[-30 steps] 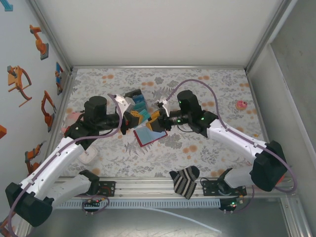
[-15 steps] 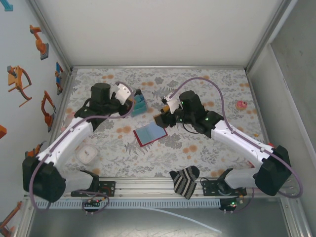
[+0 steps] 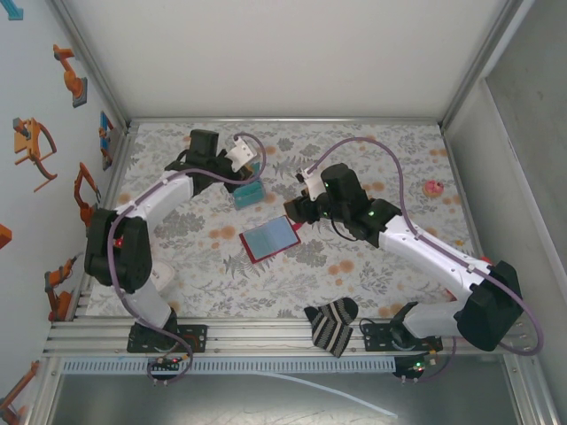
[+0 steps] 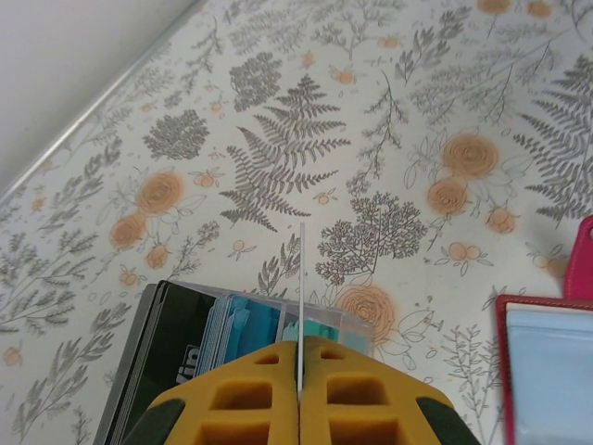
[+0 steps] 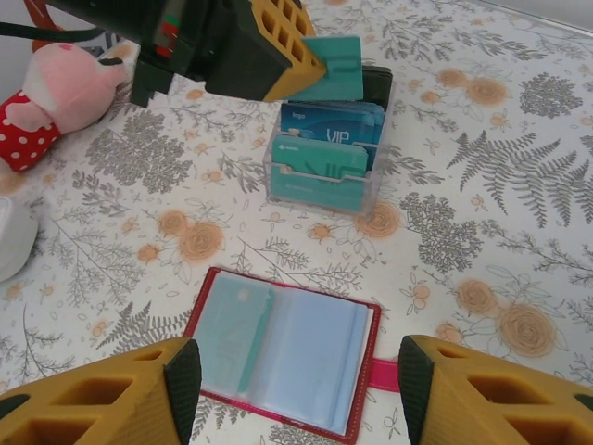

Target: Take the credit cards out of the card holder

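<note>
Over at the back left of the bench (image 3: pixel 381 266), reaching out long with the left arm, pinching one teal credit card (image 5: pixel 335 69) upright in the tightly closed left end effector (image 4: pixel 299 362), just above a clear card box (image 5: pixel 324 171) packed with more blue cards. Nearer the middle, hovering the right end effector (image 5: pixel 292 371) on a bent arm, fingers spread wide around nothing, over the red card holder (image 5: pixel 283 350). Got that holder lying flat and open mid-bench, on the near side of the box and not touching it, with what looks like a pale teal card in its left sleeve.
</note>
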Robot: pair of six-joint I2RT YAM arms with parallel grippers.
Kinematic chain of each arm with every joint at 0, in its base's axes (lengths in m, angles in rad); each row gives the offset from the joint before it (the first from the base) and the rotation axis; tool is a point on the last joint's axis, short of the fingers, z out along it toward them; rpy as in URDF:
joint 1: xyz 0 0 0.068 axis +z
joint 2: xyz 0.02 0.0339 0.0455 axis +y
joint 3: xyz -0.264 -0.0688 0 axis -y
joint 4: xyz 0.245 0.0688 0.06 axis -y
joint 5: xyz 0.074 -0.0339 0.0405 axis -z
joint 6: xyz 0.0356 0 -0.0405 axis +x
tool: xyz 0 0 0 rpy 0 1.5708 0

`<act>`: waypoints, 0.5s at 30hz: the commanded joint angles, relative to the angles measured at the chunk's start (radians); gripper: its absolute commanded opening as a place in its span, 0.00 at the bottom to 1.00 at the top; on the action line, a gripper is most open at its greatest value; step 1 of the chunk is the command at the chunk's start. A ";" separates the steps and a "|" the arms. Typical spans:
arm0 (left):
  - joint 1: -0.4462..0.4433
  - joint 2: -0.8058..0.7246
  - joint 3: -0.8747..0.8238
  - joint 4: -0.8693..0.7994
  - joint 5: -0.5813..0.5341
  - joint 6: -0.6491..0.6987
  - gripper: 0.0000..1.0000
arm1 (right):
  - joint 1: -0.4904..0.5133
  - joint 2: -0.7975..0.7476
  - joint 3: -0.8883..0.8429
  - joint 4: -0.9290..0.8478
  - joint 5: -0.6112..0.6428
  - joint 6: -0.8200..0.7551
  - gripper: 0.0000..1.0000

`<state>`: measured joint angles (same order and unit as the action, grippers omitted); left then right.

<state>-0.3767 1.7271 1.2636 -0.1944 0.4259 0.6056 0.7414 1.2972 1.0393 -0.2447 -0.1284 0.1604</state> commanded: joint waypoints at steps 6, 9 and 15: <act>0.016 0.146 0.114 -0.080 0.052 0.135 0.00 | 0.001 -0.020 0.016 -0.027 0.073 0.014 0.58; 0.018 0.166 0.118 -0.090 0.061 0.144 0.00 | 0.001 -0.011 0.020 -0.024 0.073 0.016 0.58; 0.022 0.195 0.131 -0.139 0.076 0.161 0.00 | 0.001 0.019 0.037 -0.027 0.065 0.019 0.58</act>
<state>-0.3649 1.9076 1.3602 -0.2775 0.4576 0.7250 0.7414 1.3025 1.0409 -0.2581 -0.0772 0.1604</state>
